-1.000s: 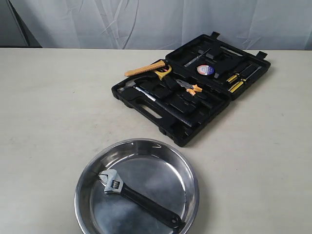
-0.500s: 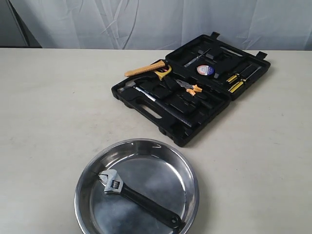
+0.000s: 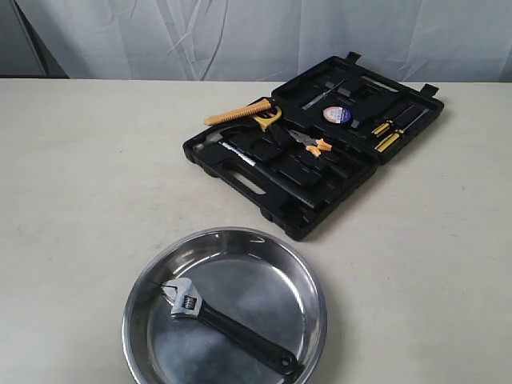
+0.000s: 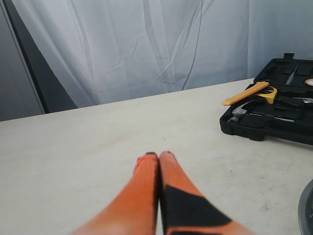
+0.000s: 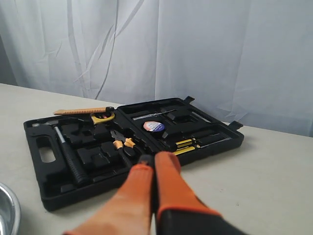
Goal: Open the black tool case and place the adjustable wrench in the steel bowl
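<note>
The black tool case [image 3: 316, 144] lies open and flat at the back right of the table, with a hammer, orange-handled pliers and screwdrivers in its slots; it also shows in the right wrist view [image 5: 49, 176]. The adjustable wrench [image 3: 228, 324] lies inside the steel bowl [image 3: 316, 280] at the front, silver head to the left, black handle to the right. Neither arm appears in the exterior view. My left gripper [image 4: 159, 154] is shut and empty above bare table, the case [image 4: 254, 129] far off. My right gripper [image 5: 157, 157] is shut and empty in front of the case.
A yellow-and-orange folding saw [image 3: 244, 114] rests on the case's back left corner. A white curtain [image 3: 256, 36] hangs behind the table. The bowl's rim [image 5: 12, 205] shows at the edge of the right wrist view.
</note>
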